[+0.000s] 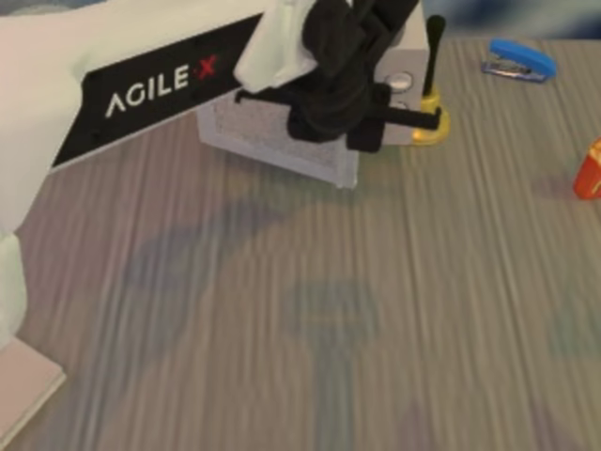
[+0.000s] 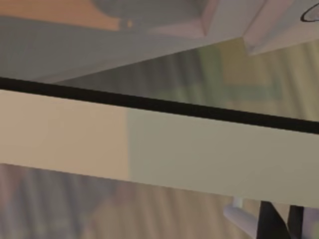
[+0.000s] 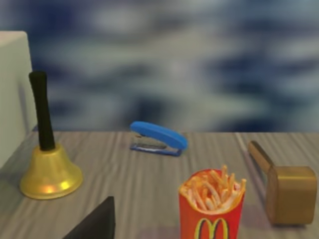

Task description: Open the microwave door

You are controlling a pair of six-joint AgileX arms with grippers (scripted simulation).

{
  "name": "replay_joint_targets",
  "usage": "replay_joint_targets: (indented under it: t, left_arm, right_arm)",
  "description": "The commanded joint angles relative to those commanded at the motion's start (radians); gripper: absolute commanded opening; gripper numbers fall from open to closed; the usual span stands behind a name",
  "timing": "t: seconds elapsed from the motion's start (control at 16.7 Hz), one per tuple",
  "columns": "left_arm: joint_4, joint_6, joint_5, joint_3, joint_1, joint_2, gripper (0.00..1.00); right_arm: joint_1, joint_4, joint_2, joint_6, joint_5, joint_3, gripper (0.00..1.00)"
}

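The microwave [image 1: 406, 38] stands at the table's back, left of centre. Its two silver knobs [image 1: 400, 82] face the front. The microwave door [image 1: 272, 141], a light-grey panel with a speckled window, stands at an angle to the front, its free end swung out toward the table's front. My left gripper [image 1: 362, 134] hangs over that free end. In the left wrist view the door's pale edge [image 2: 199, 149] fills the middle, and the dark fingers [image 2: 273, 224] are shut on the white handle [image 2: 241, 216]. My right gripper [image 3: 99, 224] shows only as a dark tip, parked off to the right.
A gold bell [image 1: 427, 117] with a black handle stands right beside the microwave. A blue stapler [image 1: 518, 58] lies at the back right, a red fries box [image 1: 590, 169] at the right edge. A wooden mallet [image 3: 289, 191] lies to the right of the fries.
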Motion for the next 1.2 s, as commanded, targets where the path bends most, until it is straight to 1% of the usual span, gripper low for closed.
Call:
replay_joint_targets:
  t: [0.36,0.78,1.2]
  left_arm:
    - [0.002,-0.001,0.007,-0.005,-0.006,0.001,0.0]
    - [0.066,0.105,0.056,-0.137,0.016,-0.091,0.0]
    - [0.068,0.108,0.057,-0.141,0.017,-0.093,0.0]
  right_arm:
    - [0.0,0.0,0.0,0.0,0.0,0.0,1.0]
    - [0.0,0.0,0.0,0.0,0.0,0.0,1.0]
    - [0.0,0.0,0.0,0.0,0.0,0.0,1.0]
